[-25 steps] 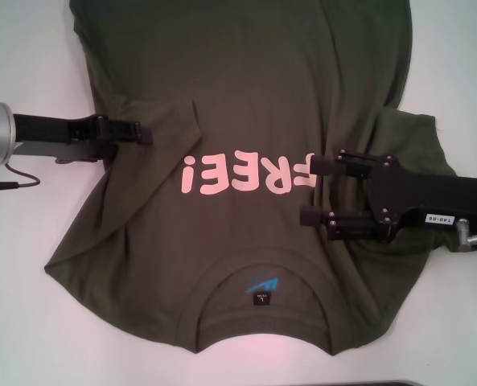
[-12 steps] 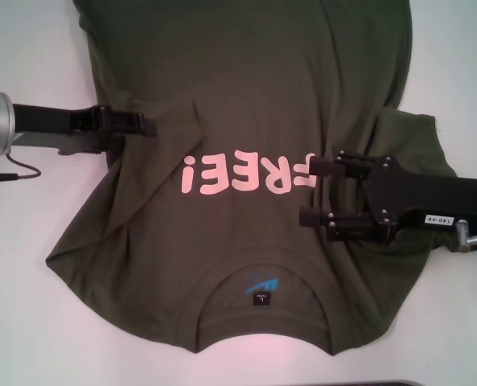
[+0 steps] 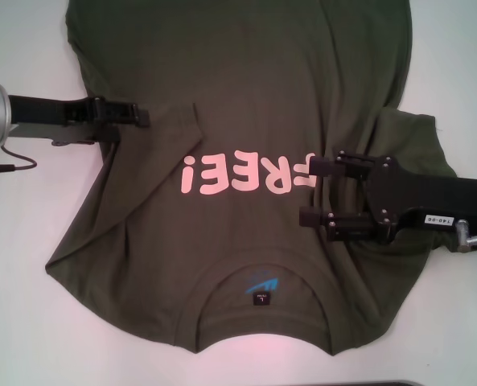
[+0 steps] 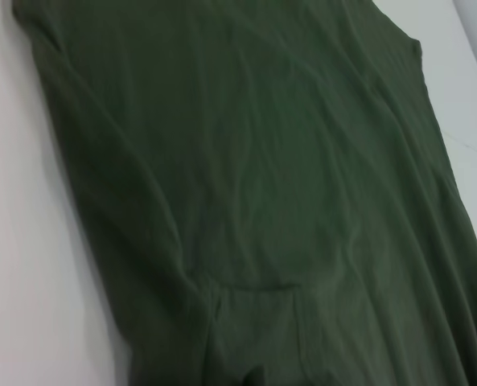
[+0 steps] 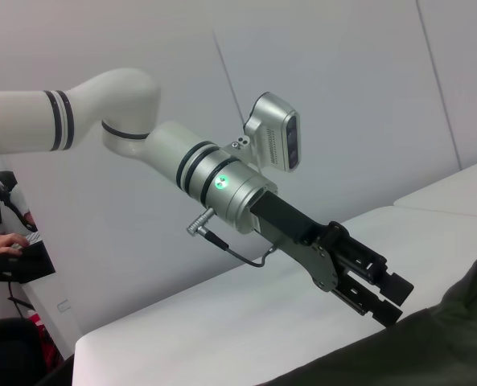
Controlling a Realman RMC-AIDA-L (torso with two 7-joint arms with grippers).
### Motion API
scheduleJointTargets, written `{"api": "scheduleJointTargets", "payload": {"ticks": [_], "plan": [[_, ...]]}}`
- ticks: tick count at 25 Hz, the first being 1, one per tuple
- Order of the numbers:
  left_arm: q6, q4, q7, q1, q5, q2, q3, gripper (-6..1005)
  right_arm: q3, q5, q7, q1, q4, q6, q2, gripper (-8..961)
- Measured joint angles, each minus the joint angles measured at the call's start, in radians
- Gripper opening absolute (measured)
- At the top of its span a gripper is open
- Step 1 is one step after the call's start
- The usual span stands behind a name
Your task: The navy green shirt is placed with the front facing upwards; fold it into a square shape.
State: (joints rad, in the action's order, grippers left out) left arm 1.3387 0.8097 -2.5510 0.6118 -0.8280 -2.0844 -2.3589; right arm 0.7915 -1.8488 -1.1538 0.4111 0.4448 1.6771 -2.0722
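Note:
The navy green shirt point(image 3: 246, 80) lies front up on the white table point(image 3: 29, 257), collar and blue-black label point(image 3: 261, 298) nearest me, with the pink letters point(image 3: 246, 174) reading upside down. Its cloth fills the left wrist view point(image 4: 262, 161). My left gripper point(image 3: 141, 117) reaches in from the left over the shirt's side, near a small fold point(image 3: 195, 112). The right wrist view shows that same left gripper point(image 5: 392, 301) just above the shirt's edge point(image 5: 439, 346). My right gripper point(image 3: 312, 190) hovers open over the right end of the letters, with nothing between its fingers.
The shirt's right sleeve point(image 3: 419, 141) bunches up beside my right arm. White table shows to the left and along the near edge. A person's hand point(image 5: 1, 245) and dark equipment sit beyond the table in the right wrist view.
My left gripper has moved away from me and slightly back to the left along the shirt's side. The right gripper has stayed still, and the shirt's far left edge has shifted a little to the left.

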Motion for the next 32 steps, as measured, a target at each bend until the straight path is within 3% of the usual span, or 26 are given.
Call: {"api": "scheduleJointTargets", "payload": {"ticks": [23, 32], "plan": [[0.013, -0.017, -0.024, -0.002, 0.06, -0.009, 0.009, 703, 0.0, 0.001, 0.0, -0.001, 0.003, 0.001, 0.0, 889], [0.012, -0.034, -0.115, 0.016, 0.121, 0.001, 0.021, 567, -0.001, 0.002, 0.0, -0.002, 0.0, 0.006, 0.0, 889]]}}
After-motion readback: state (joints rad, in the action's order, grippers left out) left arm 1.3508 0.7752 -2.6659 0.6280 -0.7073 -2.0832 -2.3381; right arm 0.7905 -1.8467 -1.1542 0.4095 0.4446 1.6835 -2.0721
